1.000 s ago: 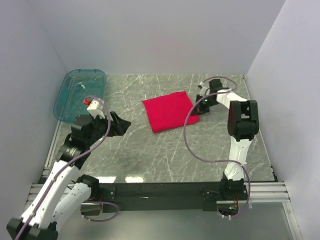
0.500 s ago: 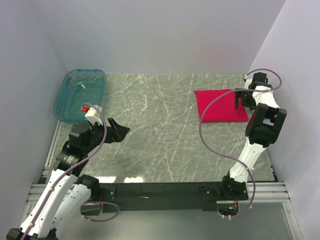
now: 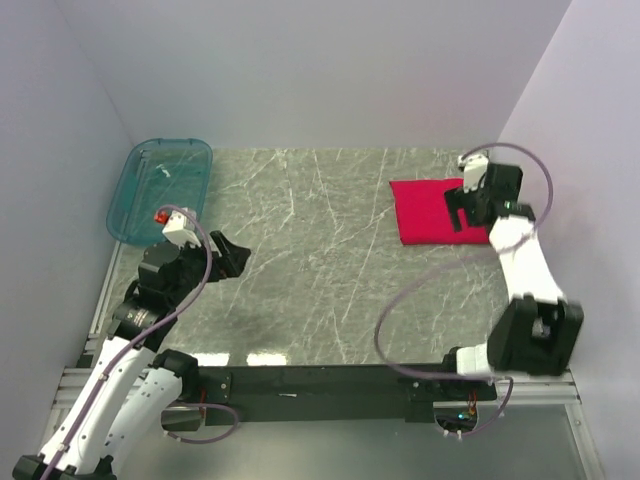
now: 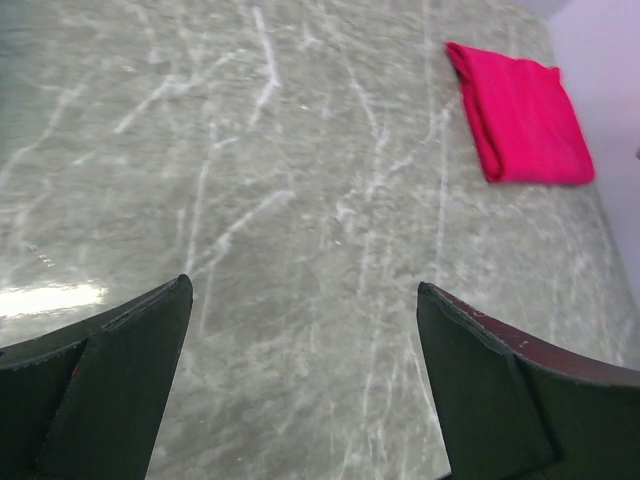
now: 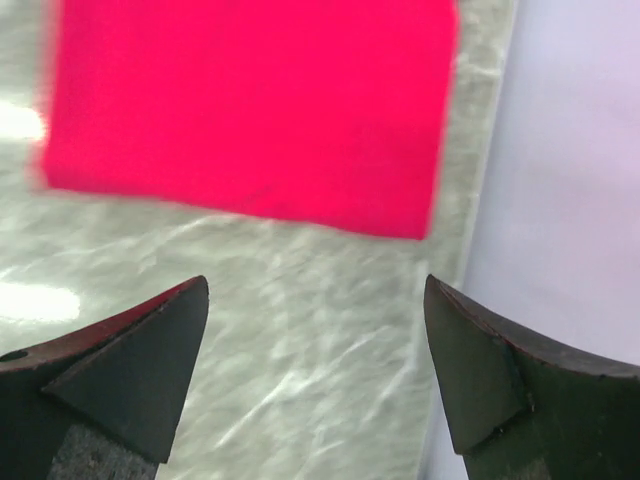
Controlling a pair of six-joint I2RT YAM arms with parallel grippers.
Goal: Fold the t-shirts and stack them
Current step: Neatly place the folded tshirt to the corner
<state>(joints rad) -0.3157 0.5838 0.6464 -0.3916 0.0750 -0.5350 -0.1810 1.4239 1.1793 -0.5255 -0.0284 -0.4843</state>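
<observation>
right end effector [image 5: 316, 285] spread, covering t-shirt [image 3: 425, 212] right edge

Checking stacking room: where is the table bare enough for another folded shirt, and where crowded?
Bare marble: the middle of the table, from the left gripper across to the folded red t-shirt, down to the near edge. Crowded: far right, with the right gripper close by the shirt and the wall; far left, the teal tub.

Grey marble table [image 3: 320, 260]: folded red t-shirt [image 3: 420, 212] far right, teal tub [image 3: 150, 192] far left.
</observation>
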